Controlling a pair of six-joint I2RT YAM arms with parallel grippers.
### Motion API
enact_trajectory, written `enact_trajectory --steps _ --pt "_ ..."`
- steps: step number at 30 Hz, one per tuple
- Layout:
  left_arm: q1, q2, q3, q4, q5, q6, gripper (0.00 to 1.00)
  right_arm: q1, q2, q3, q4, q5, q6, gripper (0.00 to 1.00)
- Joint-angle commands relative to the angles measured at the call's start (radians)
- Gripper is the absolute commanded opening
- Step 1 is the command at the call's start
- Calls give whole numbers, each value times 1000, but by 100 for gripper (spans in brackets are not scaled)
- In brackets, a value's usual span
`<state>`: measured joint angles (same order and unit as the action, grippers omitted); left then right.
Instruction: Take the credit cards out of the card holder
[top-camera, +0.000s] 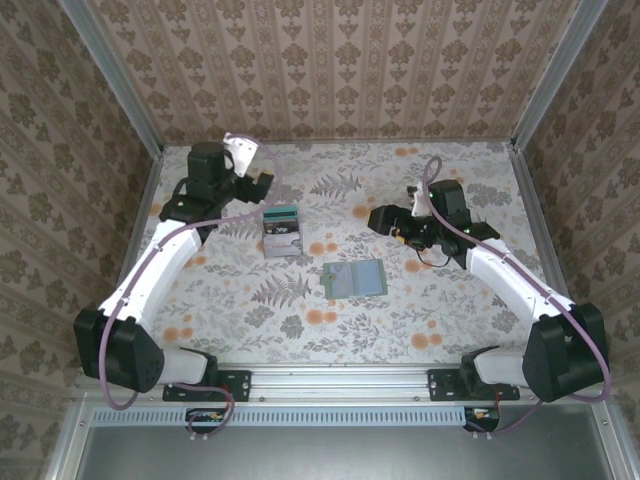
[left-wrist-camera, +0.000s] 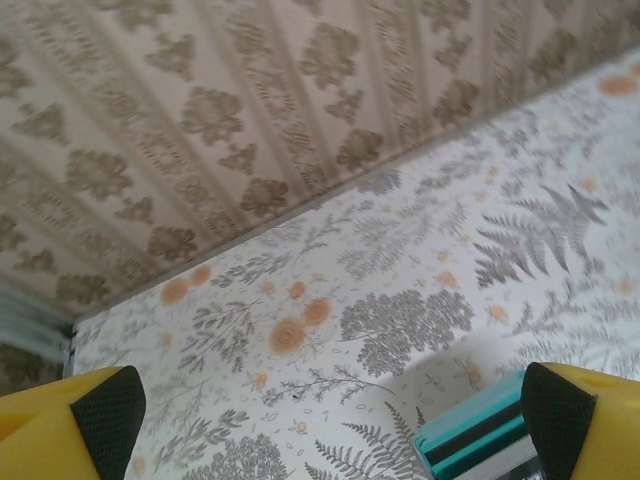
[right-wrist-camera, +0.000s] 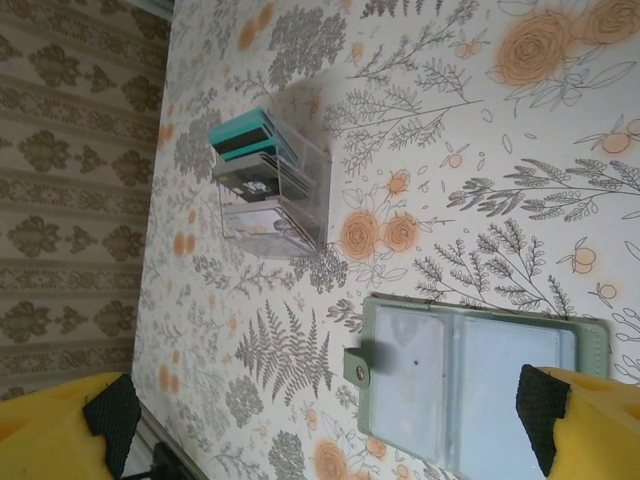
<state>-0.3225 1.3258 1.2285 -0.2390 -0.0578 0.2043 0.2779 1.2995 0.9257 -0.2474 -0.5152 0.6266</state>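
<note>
Nearest to us on the floral-printed tabletop (top-camera: 430, 300) lies the flat grey-green bifold card holder (top-camera: 355, 278), a little way beyond the two arm bases. It is spread open and flat. In the right wrist view the card holder (right-wrist-camera: 470, 395) shows one greenish panel and one blue-grey panel side by side, with a small snap tab (right-wrist-camera: 355, 368) sticking out from its greenish edge.

Just beyond the holder and slightly to its right hangs the right pincer (top-camera: 378, 217), pointing left above the tabletop and touching nothing. From its own camera the right pincer (right-wrist-camera: 330, 415) has its yellow, black-padded fingers (right-wrist-camera: 545, 415) spread wide apart, with the holder lying below between them.

Beyond the holder and to its left, well apart from it, sits the small stack of thin plastic credit cards (top-camera: 282, 230). The stack stands in a clear plastic box on the tabletop. In the right wrist view the credit cards (right-wrist-camera: 265, 180) show a teal card with a dark band at one end and pale grey-white ones behind it.

Farther from the holder than the stack, up and to the left, is the left pincer (top-camera: 262, 184). In its own view the left pincer (left-wrist-camera: 335, 410) is also spread apart and grips nothing, with the teal edge of the cards (left-wrist-camera: 470, 435) just inside its right finger.
</note>
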Motion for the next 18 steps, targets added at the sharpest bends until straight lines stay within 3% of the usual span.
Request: enact_trajectory --steps 1,5,11,16,18 --pt "36 -36 15 -72 -115 -297 100 39 28 55 -78 80 -67 100" --pt "95 -110 -58 -94 -53 -510 100 83 48 80 -125 145 -109 100" --pt "114 -205 -187 -72 122 -611 99 142 112 96 -228 342 -132 100" --pt "62 -238 -283 -124 121 -738 90 141 179 73 -239 292 -132 100" --pt "22 -231 -295 -183 87 -763 89 141 199 53 -229 281 -129 92"
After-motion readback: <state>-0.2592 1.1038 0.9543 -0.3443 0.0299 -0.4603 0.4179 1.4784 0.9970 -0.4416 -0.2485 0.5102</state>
